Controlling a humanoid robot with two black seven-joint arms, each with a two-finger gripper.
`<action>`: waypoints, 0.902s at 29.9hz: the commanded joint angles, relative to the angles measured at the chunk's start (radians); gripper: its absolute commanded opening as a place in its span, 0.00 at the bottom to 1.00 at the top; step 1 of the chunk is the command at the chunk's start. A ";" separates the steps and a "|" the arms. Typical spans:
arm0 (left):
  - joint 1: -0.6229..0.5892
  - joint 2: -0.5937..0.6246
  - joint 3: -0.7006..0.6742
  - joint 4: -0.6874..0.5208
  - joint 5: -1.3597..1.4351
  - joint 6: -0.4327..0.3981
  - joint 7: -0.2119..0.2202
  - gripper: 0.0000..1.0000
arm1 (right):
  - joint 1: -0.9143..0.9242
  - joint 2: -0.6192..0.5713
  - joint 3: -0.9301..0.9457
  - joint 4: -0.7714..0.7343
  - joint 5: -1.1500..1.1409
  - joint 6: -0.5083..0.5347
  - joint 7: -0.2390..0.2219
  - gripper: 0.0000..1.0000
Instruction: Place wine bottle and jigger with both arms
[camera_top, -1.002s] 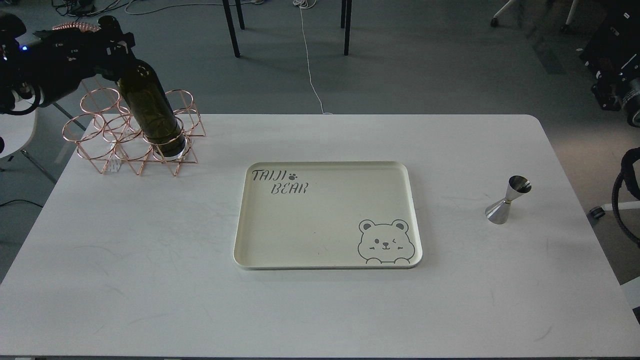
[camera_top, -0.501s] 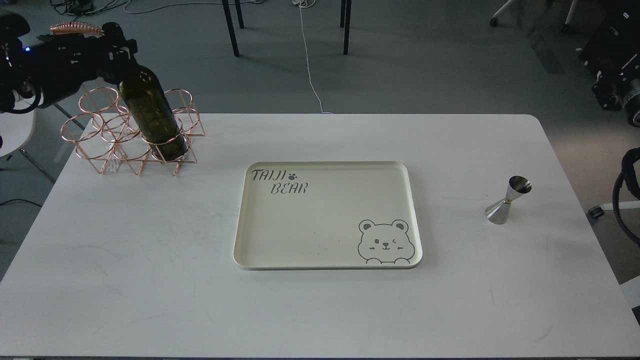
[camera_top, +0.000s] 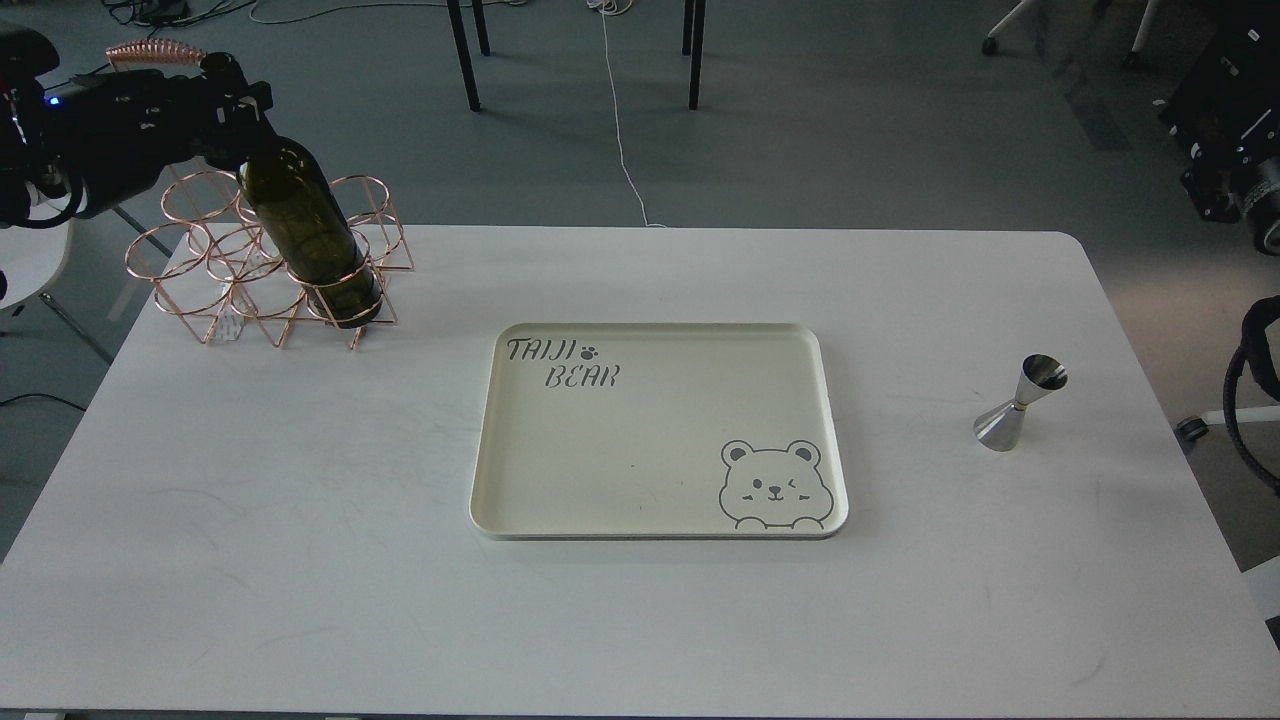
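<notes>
1. The left fingers (camera_top: 235, 110) are clamped around the neck of the wine bottle (camera_top: 305, 228), at the far left of the table (camera_top: 300, 500).
2. Below the fingers, the bottle leans, its base inside a ring of the copper wire rack (camera_top: 270, 265).
3. The cream tray (camera_top: 655, 520) lies well to the right of the fingers, mid-table.
4. The jigger (camera_top: 1020, 403) stands upright far right, well apart from the tray.
5. The right fingers are in view at the top right edge.
</notes>
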 joint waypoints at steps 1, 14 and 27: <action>-0.002 -0.006 0.001 0.004 0.000 0.001 -0.001 0.69 | 0.000 0.000 0.000 0.000 -0.001 0.000 0.000 0.96; -0.017 -0.023 -0.036 0.042 -0.229 0.007 0.010 0.94 | 0.000 -0.003 0.000 -0.002 -0.001 0.001 0.000 0.96; -0.035 -0.023 -0.035 0.223 -1.069 -0.001 -0.004 0.97 | 0.002 -0.002 0.034 -0.017 0.003 -0.011 0.005 0.99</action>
